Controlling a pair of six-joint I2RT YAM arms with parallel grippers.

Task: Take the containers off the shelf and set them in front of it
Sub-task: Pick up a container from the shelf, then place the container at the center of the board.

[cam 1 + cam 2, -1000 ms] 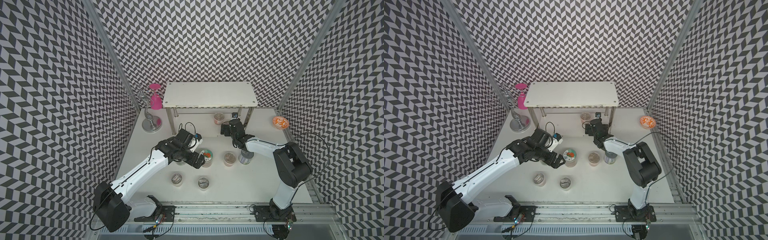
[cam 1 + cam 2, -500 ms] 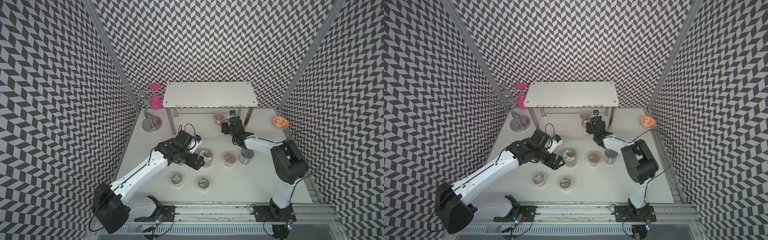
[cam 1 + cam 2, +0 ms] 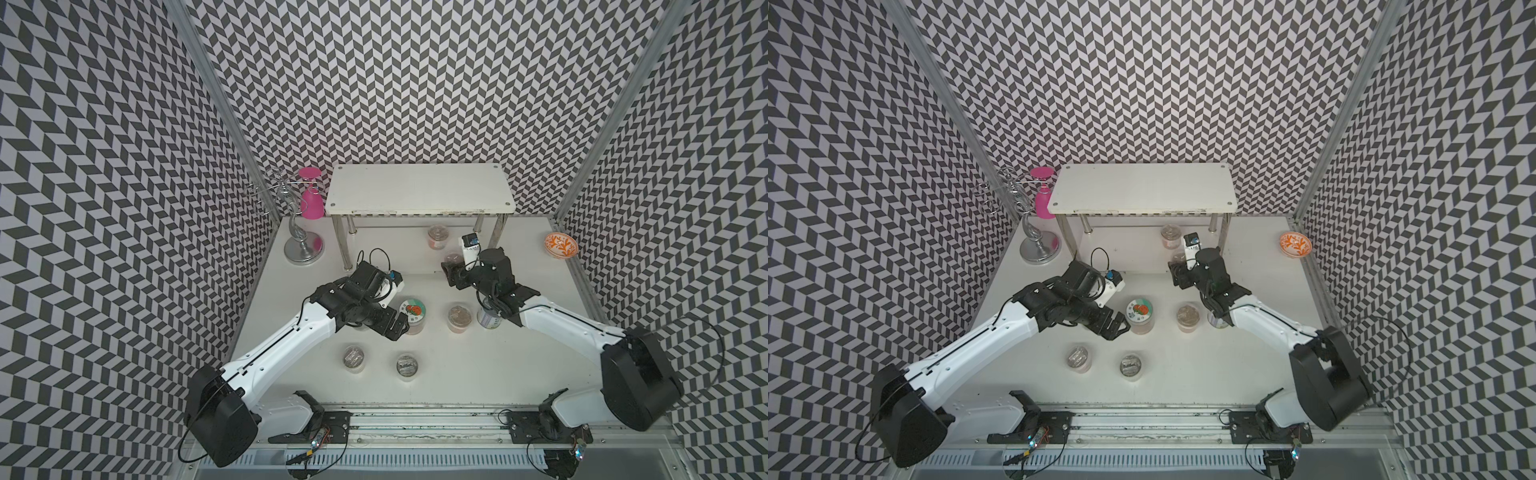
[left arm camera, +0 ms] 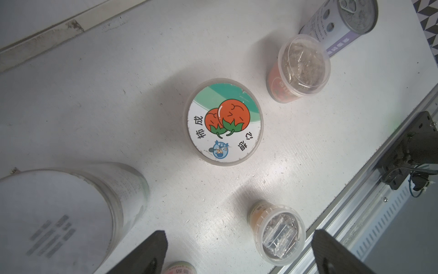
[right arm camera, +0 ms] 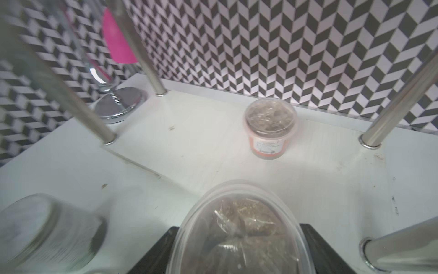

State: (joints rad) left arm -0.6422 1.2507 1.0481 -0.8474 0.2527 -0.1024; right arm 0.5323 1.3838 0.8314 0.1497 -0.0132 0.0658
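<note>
Right tool (image 5: 239,246) is clamped on a short clear foil-topped cup (image 5: 237,208) at the front edge of the white two-tier chrome-legged shelf (image 3: 419,189). It's held upright, probably to slide out between the legs (image 5: 398,102). Second cup (image 3: 437,236) sits at its 11 o'clock, seen from above. Left tool (image 4: 238,233) gapes empty over the bench (image 3: 498,374).

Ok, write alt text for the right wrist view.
The right gripper clamps a clear near cup at the shelf's front edge. A far cup stands upright on the lower tier among chrome legs; a blurred jar, pink goblet and silver stand are outside the shelf.
</note>
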